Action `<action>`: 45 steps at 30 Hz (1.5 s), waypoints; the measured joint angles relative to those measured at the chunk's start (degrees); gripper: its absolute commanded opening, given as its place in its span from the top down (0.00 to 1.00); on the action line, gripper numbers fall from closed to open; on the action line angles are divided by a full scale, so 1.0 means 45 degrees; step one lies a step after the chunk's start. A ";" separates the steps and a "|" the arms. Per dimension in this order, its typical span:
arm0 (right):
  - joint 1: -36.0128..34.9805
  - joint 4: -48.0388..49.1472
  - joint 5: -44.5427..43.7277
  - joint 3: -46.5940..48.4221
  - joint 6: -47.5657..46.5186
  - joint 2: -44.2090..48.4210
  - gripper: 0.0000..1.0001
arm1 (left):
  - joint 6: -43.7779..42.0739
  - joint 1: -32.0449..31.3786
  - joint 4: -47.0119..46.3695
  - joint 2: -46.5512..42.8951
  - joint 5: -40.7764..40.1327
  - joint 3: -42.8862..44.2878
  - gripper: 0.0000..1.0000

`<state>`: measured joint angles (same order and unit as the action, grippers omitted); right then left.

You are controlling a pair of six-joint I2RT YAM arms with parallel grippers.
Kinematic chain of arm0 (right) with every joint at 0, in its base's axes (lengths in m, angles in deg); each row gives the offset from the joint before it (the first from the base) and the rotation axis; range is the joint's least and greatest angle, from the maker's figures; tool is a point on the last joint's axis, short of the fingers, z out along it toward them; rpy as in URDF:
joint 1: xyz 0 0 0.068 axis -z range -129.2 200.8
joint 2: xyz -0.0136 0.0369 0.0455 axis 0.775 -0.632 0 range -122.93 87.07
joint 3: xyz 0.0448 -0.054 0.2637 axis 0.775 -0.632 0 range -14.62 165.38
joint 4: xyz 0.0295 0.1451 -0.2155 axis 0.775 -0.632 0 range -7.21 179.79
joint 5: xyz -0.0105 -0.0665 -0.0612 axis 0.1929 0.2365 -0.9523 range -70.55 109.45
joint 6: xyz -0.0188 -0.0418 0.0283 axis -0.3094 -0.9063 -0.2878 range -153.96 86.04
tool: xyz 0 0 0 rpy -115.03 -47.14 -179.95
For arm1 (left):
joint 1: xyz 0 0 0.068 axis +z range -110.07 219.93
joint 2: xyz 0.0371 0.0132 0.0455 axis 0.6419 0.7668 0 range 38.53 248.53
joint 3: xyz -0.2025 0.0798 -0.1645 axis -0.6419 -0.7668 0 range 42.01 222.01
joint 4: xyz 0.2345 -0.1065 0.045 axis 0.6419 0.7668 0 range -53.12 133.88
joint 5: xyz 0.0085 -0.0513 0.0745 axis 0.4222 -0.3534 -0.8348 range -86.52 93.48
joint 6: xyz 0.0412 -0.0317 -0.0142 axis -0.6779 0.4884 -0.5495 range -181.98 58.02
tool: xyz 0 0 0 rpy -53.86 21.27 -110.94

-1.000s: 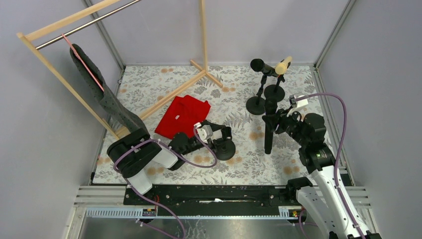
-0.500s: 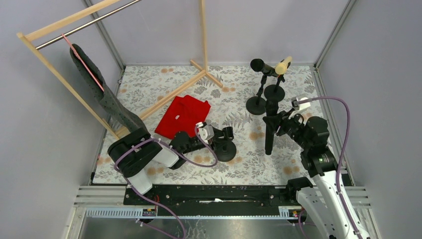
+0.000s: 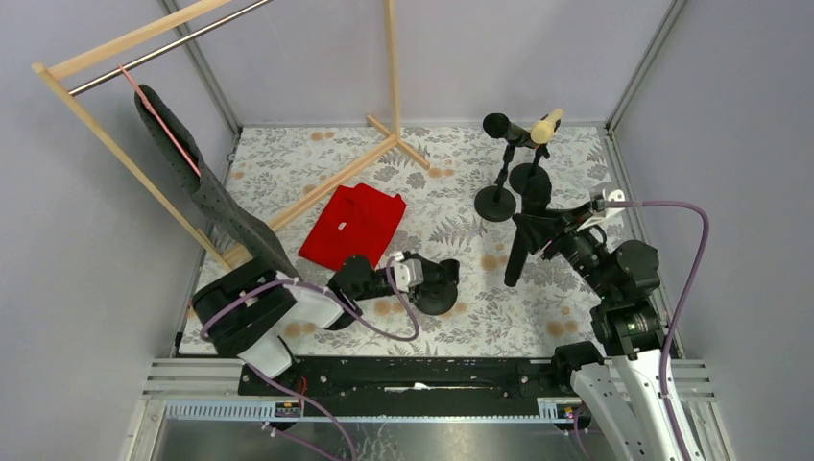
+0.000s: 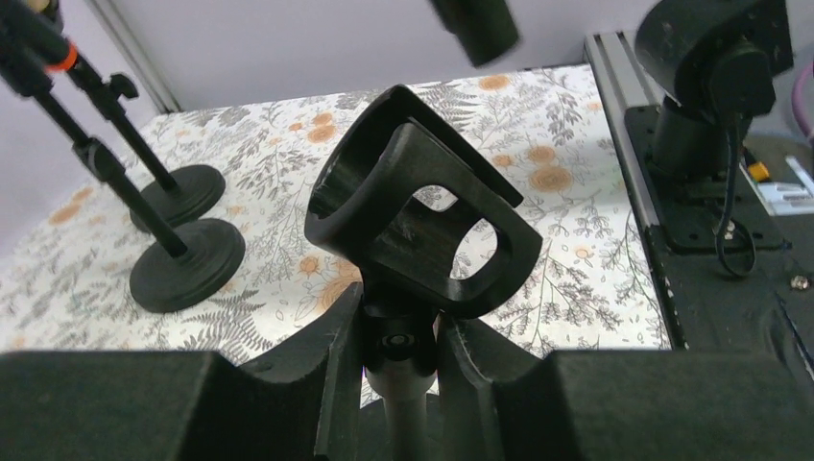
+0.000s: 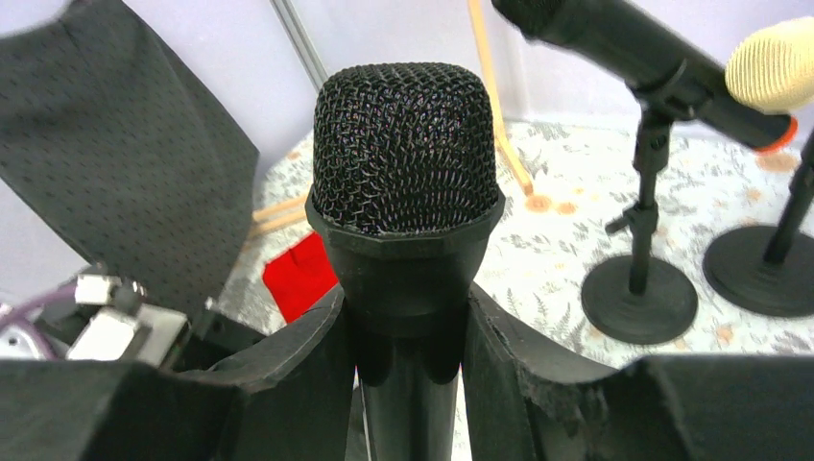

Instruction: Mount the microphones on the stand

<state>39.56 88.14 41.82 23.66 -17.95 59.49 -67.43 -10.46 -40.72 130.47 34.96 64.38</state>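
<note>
A tall wooden rack point(image 3: 392, 67) stands over the left and back of the flowered tabletop point(image 3: 288, 173), with a dark garment point(image 3: 206, 192) draped from its rail. A red cloth point(image 3: 350, 223) lies flat near the middle. At the back right, two stands point(image 3: 494, 204) carry a black microphone with an orange tip point(image 3: 514, 130) and a cream microphone point(image 3: 547, 125). A third stand point(image 3: 432, 293) sits near the front with its clip point(image 4: 422, 226) empty. The left hand point(image 3: 437, 279) is pressed around its post just below the clip. The right hand point(image 3: 538, 230) pinches the second black microphone point(image 3: 515, 259), tilted, to the right of that stand.
</note>
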 measured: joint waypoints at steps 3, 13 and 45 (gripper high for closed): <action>0.0000 0.0510 0.0199 0.0461 0.0461 -0.0214 1.00 | -0.1316 -0.0661 0.1715 -0.0981 -0.0398 0.0097 1.00; 0.0000 0.3303 0.1593 0.1491 0.2215 -0.1166 1.00 | -0.3755 -0.1311 0.4017 -0.1967 -0.1753 0.0413 1.00; -0.5149 0.4532 -0.0413 0.1472 0.0704 -0.3891 1.00 | -0.6547 -0.3191 0.4313 -0.1967 -0.5668 0.0330 1.00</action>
<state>16.39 108.53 39.96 30.28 -14.78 41.99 -96.90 -24.82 -21.31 121.62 9.45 65.87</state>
